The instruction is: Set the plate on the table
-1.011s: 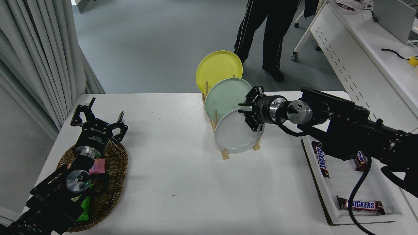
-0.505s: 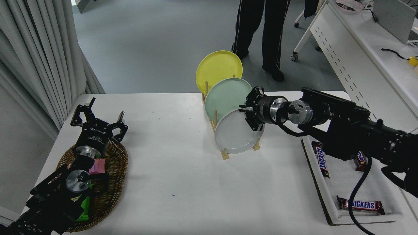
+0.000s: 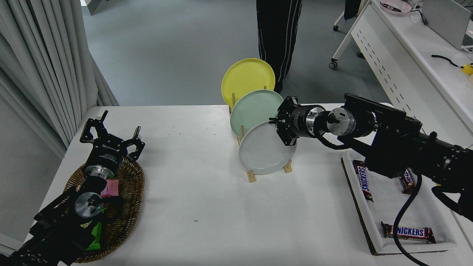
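The light-gray plate [image 3: 264,149] stands on edge in the front slot of a wooden rack [image 3: 251,176] on the white table [image 3: 207,207]. Behind it stand a mint-green plate [image 3: 253,111] and a yellow plate [image 3: 245,77]. My right gripper [image 3: 281,129] comes in from the right and is shut on the gray plate's upper right rim. My left gripper [image 3: 111,131] is open and parked at the lower left, over a wicker basket [image 3: 127,207].
A white tray [image 3: 373,221] with Snickers bars [image 3: 408,232] lies at the right front under my right arm. The basket holds snack packets. A person's legs [image 3: 277,33] are beyond the table's far edge. A white perforated desk [image 3: 399,62] stands at the far right.
The gray plate, the rack and the other plates have shifted slightly left with my right gripper, which also rose a little. The person behind has stepped left. The left arm has not moved.
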`<state>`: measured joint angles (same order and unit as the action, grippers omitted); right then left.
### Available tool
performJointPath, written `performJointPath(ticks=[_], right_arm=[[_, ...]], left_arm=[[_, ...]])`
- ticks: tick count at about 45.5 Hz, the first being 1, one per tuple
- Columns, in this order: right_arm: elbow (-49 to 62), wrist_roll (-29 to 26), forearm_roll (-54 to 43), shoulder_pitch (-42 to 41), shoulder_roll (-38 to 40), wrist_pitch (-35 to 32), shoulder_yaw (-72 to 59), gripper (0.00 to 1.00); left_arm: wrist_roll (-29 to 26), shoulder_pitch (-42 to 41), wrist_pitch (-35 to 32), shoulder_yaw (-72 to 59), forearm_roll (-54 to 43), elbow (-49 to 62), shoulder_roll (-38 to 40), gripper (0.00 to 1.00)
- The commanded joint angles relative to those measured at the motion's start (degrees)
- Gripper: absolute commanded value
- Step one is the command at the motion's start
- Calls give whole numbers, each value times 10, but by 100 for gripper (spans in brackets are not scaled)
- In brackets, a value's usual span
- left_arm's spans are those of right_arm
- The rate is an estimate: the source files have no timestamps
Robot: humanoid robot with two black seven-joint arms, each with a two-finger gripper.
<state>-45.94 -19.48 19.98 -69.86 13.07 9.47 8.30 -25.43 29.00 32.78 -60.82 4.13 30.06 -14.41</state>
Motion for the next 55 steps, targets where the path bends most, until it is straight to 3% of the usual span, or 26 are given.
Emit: performJointPath(ticks=[1,19,39,46,55], right_arm=[[0,-20,9,-19,4,2,21,0],[-76,-56,62,-29,23,83,132,0],[-171,-56,256,-62,24,353,146,0],[-169,-55,259,-56,-1,355,143,0],[-202,-57,223,13,-19,355,131,0]], left_arm=[[0,0,0,0,0,0,0,100],[-1,0,0,0,0,0,0,100],[-1,0,0,0,0,0,0,100],[0,0,0,0,0,0,0,100],[-1,0,0,0,0,0,0,100]])
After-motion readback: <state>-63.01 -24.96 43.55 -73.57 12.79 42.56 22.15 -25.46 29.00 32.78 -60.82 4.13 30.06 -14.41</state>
